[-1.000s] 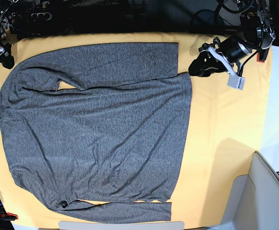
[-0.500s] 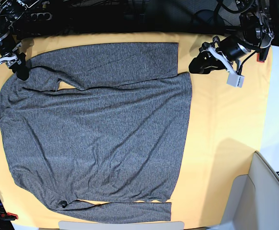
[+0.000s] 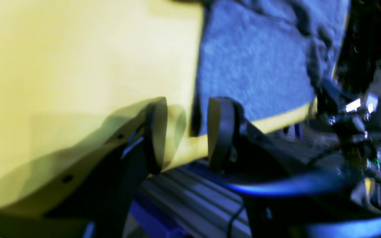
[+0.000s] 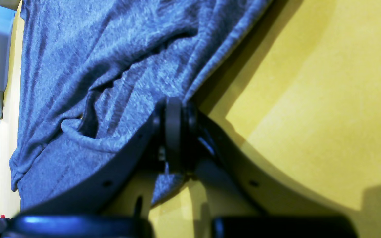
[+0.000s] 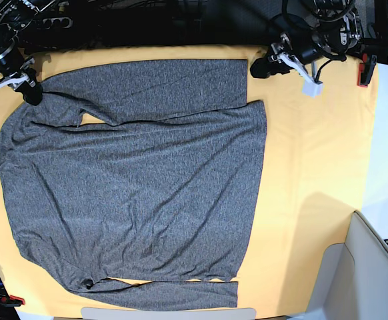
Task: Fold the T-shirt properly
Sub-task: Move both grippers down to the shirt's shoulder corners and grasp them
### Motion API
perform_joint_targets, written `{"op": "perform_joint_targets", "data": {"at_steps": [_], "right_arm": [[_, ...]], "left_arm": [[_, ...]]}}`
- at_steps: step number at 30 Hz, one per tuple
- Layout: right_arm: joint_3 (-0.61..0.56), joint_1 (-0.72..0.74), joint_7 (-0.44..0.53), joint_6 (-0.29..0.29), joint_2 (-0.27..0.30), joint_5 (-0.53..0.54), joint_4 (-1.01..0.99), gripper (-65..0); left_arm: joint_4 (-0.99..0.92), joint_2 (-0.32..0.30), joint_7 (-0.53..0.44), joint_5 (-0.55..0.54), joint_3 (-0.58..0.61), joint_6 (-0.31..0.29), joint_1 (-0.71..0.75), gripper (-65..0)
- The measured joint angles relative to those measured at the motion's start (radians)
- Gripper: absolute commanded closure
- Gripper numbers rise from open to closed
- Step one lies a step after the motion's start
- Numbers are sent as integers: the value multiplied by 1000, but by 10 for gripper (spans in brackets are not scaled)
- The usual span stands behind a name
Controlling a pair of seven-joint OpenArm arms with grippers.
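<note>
At the bottom edge of the base view a pale curved rim (image 5: 167, 313) pokes in, and a grey-white panel (image 5: 374, 267) fills the lower right corner. A small red clip (image 5: 14, 301) sits at the lower left, by the cloth's edge.

The yellow cloth (image 5: 314, 173) covers the table, and the shirt (image 5: 134, 180) lies flat on it, filling the left and middle of the frame. Its hem runs down the middle right; one sleeve is folded along the bottom edge, the other lies along the top. The cloth to the right of the hem is bare.

In the upper left, the right gripper (image 5: 31, 95) comes in from the dark corner and reaches down onto the shirt's shoulder. In the right wrist view its fingers (image 4: 174, 132) are pressed together with a pinch of grey knit between them, the cloth ridging up in folds just beside the grip.

In the upper right, the left gripper (image 5: 259, 67) lies low and points left, just beside the end of the upper sleeve. In the left wrist view, which is blurred, its fingers (image 3: 222, 132) stand apart with nothing between them, the sleeve's edge just beyond the gap; I cannot tell whether they touch it.

Behind the table, dark frames and cables (image 5: 147, 20) cross the top. A red piece (image 5: 364, 72) sits at the cloth's upper right corner.
</note>
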Motion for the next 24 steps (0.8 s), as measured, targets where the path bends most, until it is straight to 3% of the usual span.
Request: {"op": "perform_joint_targets", "data": {"at_steps": [11,13,16,24], "right_arm": [[0,-1,0,0,0,0,2,-17],[0,-1,0,0,0,0,2,-17],[0,-2,0,0,0,0,2,-17],[0,-57,50,-2,-12,-18,67,0]], "left_arm": [[-45,36,4,9,117,-3,-52,-203],[-43,36,0,13,130,-4,-52,-157],[-40,35,14,35,137,-8,-52,-10],[-5,32,17,39,139,-2,-44,-6]]}}
